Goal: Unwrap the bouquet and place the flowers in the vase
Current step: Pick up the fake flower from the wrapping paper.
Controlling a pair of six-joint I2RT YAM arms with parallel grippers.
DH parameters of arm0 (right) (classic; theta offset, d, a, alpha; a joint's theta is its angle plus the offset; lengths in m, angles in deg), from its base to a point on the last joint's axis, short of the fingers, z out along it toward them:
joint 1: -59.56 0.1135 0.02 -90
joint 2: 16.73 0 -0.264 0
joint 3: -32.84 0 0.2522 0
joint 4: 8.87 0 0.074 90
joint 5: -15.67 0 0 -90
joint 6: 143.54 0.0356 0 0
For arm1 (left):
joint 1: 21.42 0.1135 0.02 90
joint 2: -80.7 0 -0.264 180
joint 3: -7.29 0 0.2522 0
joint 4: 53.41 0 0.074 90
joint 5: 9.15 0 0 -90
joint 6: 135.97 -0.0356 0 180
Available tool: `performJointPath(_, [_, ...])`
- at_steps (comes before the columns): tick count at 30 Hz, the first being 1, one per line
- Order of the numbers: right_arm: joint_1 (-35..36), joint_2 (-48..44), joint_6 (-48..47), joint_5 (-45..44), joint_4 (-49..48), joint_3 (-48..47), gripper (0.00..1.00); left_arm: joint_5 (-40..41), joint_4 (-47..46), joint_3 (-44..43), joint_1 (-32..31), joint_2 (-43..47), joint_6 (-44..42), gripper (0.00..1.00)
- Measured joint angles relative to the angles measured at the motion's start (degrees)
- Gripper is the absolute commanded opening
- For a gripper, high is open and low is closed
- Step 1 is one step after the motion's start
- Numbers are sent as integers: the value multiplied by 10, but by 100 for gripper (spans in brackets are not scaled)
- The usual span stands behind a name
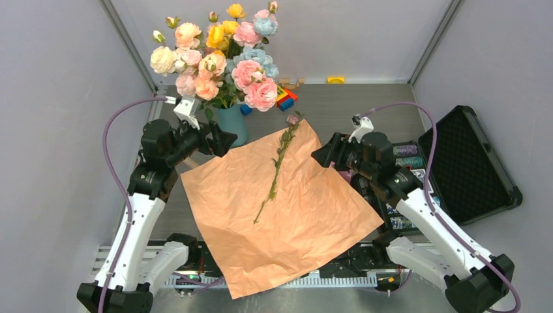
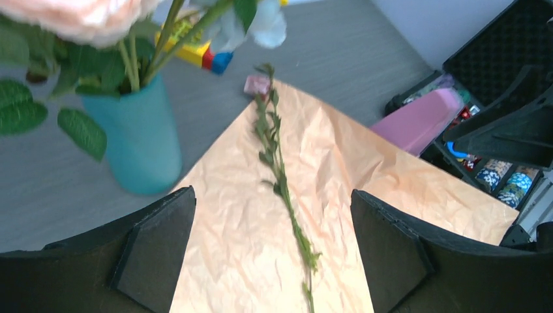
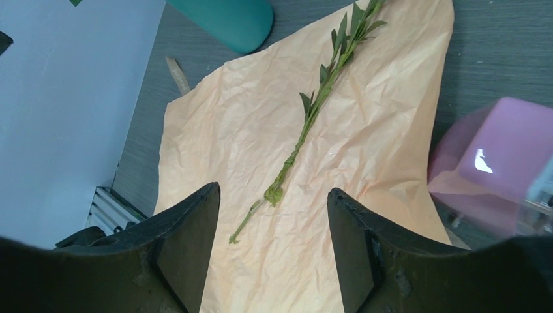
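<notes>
- One thin flower stem [image 1: 277, 166] lies flat on the spread kraft paper [image 1: 313, 222], just right of the vase [image 1: 232, 124]. Fingers closing on it could pinch the sheet too and drag it along.
- The vase is crowded with blooms [image 1: 248, 72] and looks top-heavy, so a nudge could tip it.
- Left gripper [image 2: 270, 195]: jaws wide, empty, just beside the vase.
- Right gripper [image 3: 272, 191]: jaws apart, holding nothing, hovering well right of the vase.

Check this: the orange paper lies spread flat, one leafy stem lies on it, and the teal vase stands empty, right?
Not empty: the teal vase holds many roses, as the top external view shows. The orange paper does lie flat with one leafy stem on it.
</notes>
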Motion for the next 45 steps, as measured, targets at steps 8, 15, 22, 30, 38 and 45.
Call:
performJointPath(8, [12,160,32,31,16,-61,62,30,103,14,0,7,-3,91])
performJointPath(15, [35,352,44,38,16,-120,58,46,130,66,0,21,-7,91])
performJointPath(22, [57,476,48,16,10,-189,53,75,138,66,0,29,-19,91])
performJointPath(30, [89,580,47,-47,16,-269,48,84,146,66,0,34,-22,90])
performJointPath(38, [102,628,45,-93,26,-314,48,84,148,66,0,39,-22,90])
performJointPath(45, [102,656,45,-106,24,-334,39,84,151,66,0,40,-22,90])
